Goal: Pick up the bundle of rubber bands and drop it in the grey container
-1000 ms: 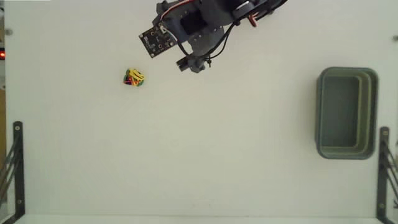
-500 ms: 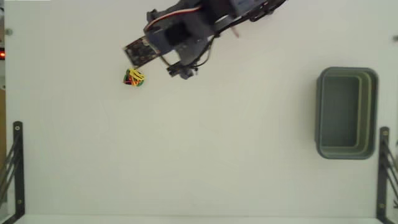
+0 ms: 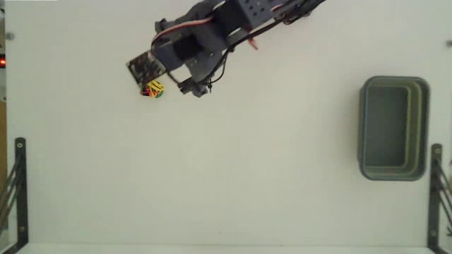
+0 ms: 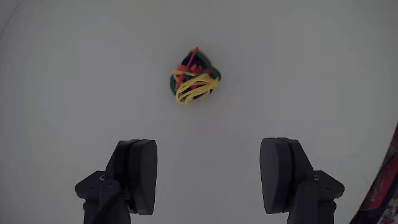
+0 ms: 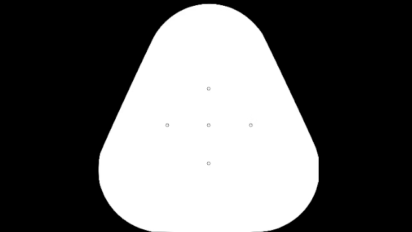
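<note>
We see the bundle of rubber bands (image 4: 194, 77) lying on the white desk (image 4: 323, 68) ahead of the fingers (image 4: 142, 174), roughly on the line midway between them and a touch toward the left one in the wrist view. The fingers stand wide apart with nothing between them, and the bundle is well clear of both pads.

We judge the bundle to be very light, soft and springy: a knot of thin yellow, red and green loops that will squash under pressure instead of resisting it. The rubber should grip the pads well, so slipping is less of a worry than a loose loop catching on one finger alone. The best hold, in our view, is across the dense middle of the knot, with one finger on either side and the tips low to the desk, so that the whole clump is pinched and not a single strand.

In the fixed view the arm (image 3: 212, 35) partly covers the bundle (image 3: 154, 89), and the fingertips themselves are hidden beneath the wrist parts. How high the tips hang above the desk we cannot tell. The grey container (image 3: 393, 128) sits well apart from the fingers, out of the wrist view altogether, and looks empty. A dark striped edge at the lower right corner of the wrist view is cut off and we cannot name it.
</note>
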Tool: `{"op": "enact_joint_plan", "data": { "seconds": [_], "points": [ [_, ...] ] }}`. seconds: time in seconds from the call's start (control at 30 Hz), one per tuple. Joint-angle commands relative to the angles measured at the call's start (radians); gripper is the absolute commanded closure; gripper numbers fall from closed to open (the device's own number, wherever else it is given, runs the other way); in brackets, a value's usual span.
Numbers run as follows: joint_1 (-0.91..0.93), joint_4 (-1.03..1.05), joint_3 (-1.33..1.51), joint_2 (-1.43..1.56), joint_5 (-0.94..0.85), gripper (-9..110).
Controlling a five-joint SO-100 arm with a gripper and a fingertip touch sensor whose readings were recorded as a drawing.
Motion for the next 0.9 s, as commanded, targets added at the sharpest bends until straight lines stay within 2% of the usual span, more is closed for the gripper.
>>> {"op": "enact_joint_plan", "data": {
  "seconds": [0.0, 0.87],
  "points": [
    [0.011, -0.022, -0.061, -0.007, 0.002, -9],
    [0.011, -0.107, -0.226, -0.257, 0.002, -9]
  ]
}}
